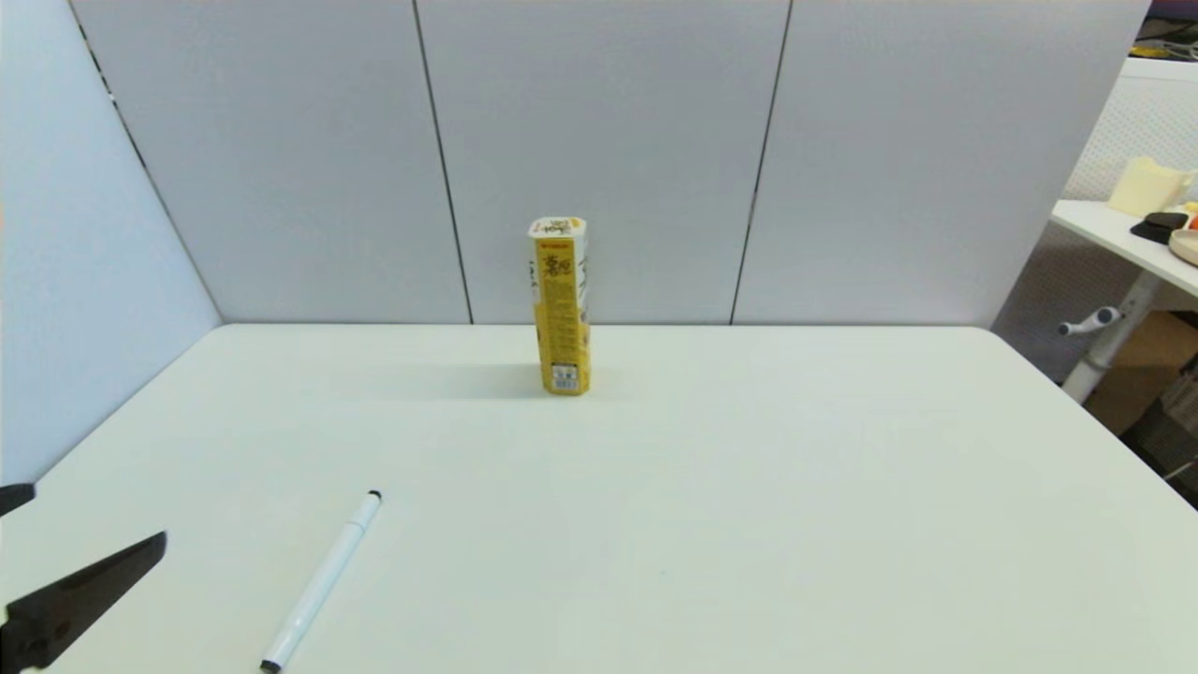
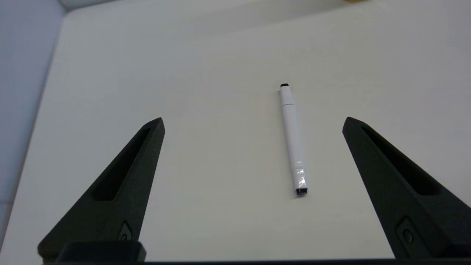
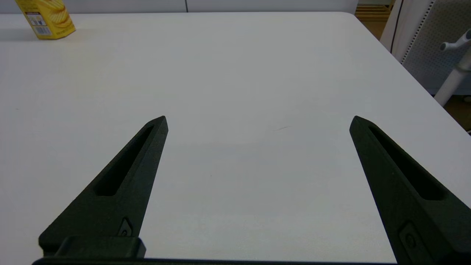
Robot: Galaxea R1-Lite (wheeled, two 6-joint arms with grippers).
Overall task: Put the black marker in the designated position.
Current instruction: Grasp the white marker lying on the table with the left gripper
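The black marker (image 1: 322, 581) lies flat on the white table (image 1: 749, 524), in the near-left part of it as the head camera sees it. Its barrel is white and it has a small black tip at each end. It lies at a slant: one tip points toward the far side of the table and a little to the right, and the other tip is near the front edge. Nothing touches it.

The left gripper (image 1: 89, 520) is at the near-left corner of the table, to the left of the marker and apart from it. Its two black fingers are spread wide and they hold nothing. In the left wrist view the marker (image 2: 293, 140) lies on the table ahead of the gripper (image 2: 254, 119), nearer to one finger than to the other.

The right gripper (image 3: 258, 117) is not seen by the head camera. Its own wrist view shows its fingers wide apart and empty, above bare tabletop on the right side.

A tall yellow carton (image 1: 560, 305) stands upright at the far middle of the table, near the grey wall panels (image 1: 599, 159), well apart from the marker. The right wrist view shows the foot of the carton (image 3: 46, 20) far off.
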